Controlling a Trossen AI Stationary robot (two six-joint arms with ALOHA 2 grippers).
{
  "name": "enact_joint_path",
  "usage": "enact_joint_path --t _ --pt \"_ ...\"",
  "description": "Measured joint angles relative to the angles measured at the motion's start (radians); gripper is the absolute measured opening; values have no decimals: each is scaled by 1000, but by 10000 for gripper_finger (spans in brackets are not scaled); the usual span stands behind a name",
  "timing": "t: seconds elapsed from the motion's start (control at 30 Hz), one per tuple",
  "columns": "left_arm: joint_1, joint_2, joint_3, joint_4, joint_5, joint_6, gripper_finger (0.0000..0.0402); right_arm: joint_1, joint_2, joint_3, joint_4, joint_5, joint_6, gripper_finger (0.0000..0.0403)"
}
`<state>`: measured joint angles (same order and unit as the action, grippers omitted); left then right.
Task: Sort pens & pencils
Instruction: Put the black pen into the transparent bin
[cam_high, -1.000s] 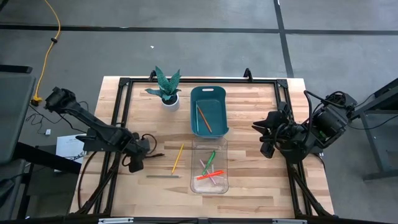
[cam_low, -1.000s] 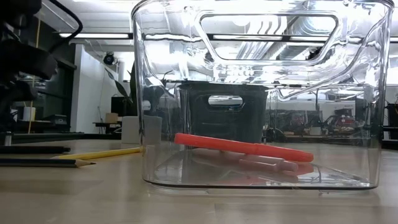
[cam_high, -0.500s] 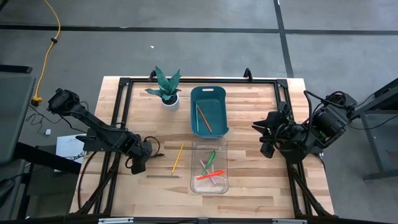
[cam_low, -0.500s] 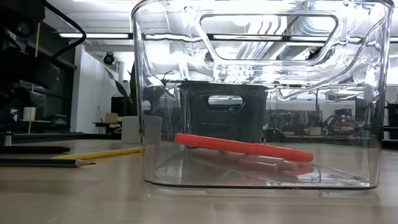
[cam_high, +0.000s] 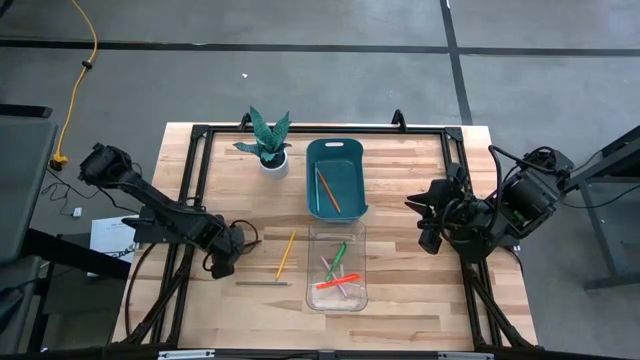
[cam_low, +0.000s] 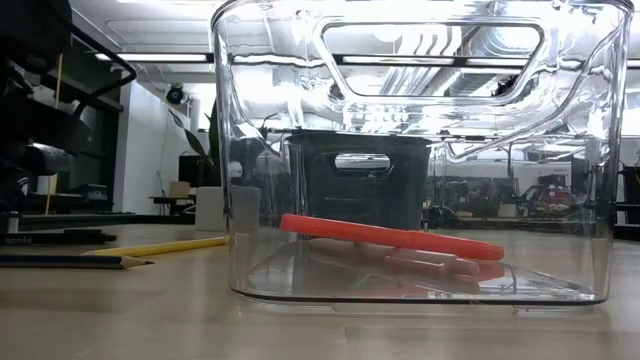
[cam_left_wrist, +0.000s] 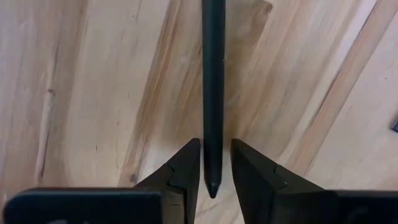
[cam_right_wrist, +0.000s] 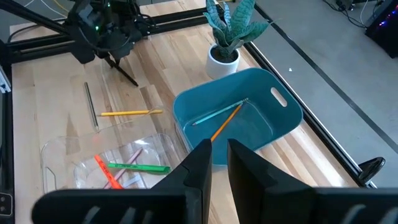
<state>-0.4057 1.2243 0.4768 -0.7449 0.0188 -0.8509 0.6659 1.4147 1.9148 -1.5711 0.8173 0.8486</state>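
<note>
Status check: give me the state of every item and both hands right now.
Left hand: fingers either side of a black pen, grip unclear.
Right hand: empty, waiting at the table's right side.
Yellow pencil: loose on table.
Grey pencil: loose on table.
Teal bin: holds pencils.
Clear bin: holds pens.
</note>
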Motion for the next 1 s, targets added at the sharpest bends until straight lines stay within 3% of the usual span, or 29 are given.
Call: enact_joint_path --t 0.3,0.63,1.0 --pt "0 7 1 4 -2 0 73 0 0 0 0 0 -1 41" --pt "0 8 1 2 -7 5 15 0 0 0 0 2 -1 41" --pt "0 12 22 37 -10 15 27 0 0 0 0 3 -1 41"
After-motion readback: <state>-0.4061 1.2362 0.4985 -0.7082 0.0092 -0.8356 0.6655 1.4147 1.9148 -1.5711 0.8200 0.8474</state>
